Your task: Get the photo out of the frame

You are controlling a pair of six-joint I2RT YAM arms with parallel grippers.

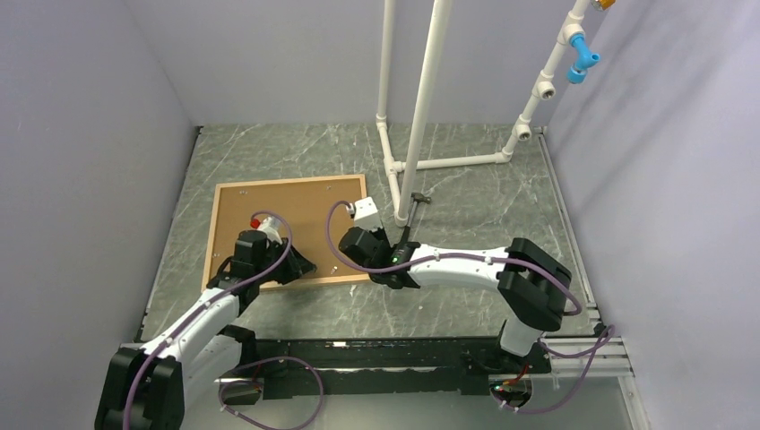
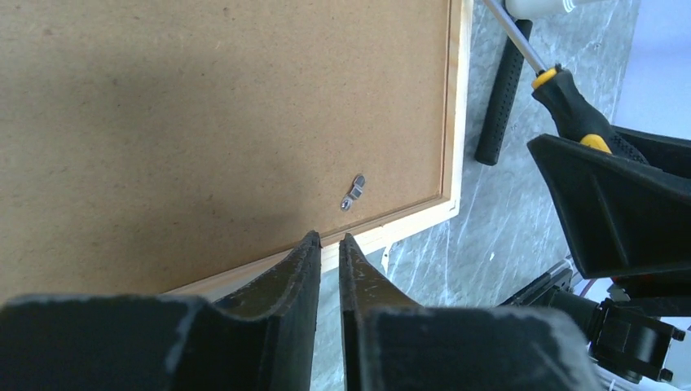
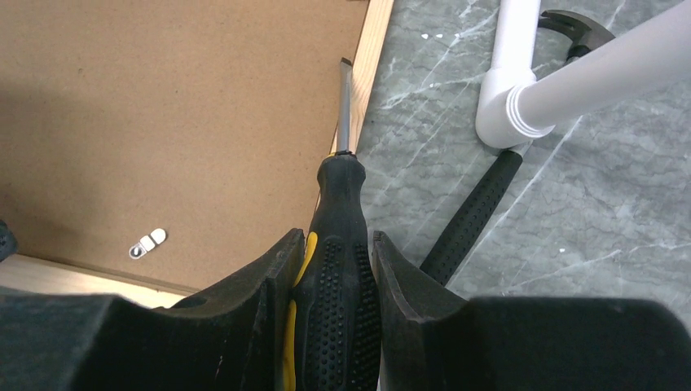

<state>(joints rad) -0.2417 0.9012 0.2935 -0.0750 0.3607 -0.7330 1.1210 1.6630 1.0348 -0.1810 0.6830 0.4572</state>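
Near the table's centre: right gripper (image 3: 336,242) clenching the screwdriver (image 3: 338,191), blade along the frame (image 3: 371,50) edge, clip (image 3: 147,243) to its left; left gripper (image 2: 328,241) narrowed over the frame's near edge, grasp indeterminable.

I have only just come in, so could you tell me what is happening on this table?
A light wooden frame lies face down, brown backing board still in. The right arm's fingers grip a black-and-yellow screwdriver, its blade at the frame's right edge. The left arm's fingers sit nearly closed over the near edge, nothing visibly between them.
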